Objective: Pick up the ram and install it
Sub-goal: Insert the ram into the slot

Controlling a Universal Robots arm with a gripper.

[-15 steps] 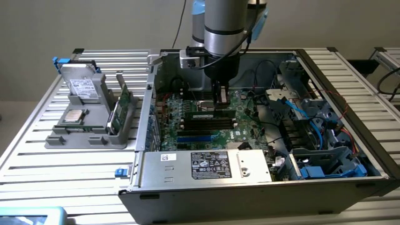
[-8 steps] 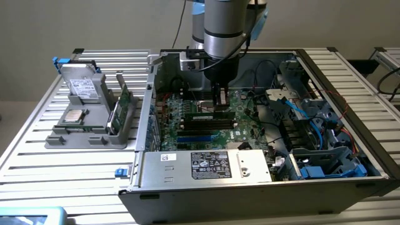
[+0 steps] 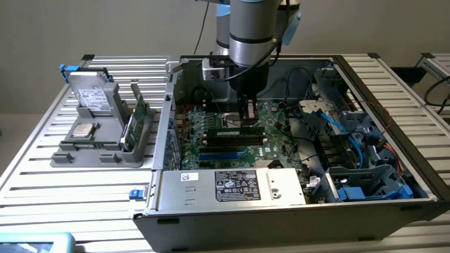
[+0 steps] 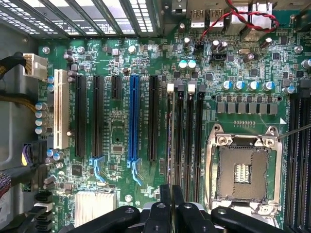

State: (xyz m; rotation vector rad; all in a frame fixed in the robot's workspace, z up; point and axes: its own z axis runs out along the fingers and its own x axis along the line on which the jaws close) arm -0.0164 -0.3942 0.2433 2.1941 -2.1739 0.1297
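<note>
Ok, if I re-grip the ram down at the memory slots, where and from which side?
Take it by its upper long edge nearer its right end in the exterior view, coming straight down from above and clamping the two flat faces. The ram stands on edge at the memory slots, with neighbouring slots close alongside, so only that top edge is free. The hand is shut on it that way.

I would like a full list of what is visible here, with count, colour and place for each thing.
computer case: one, grey, on the table
table: one, silver, slatted, under everything
motherboard: one, green, inside the case
tray: one, grey, at the case's side, the exterior view's left
circuit cards: two, green, upright in the tray
processor chip: one, silver, in the tray
ram: one, green, at the motherboard's black slots
gripper: one, black, shut on the ram
</note>
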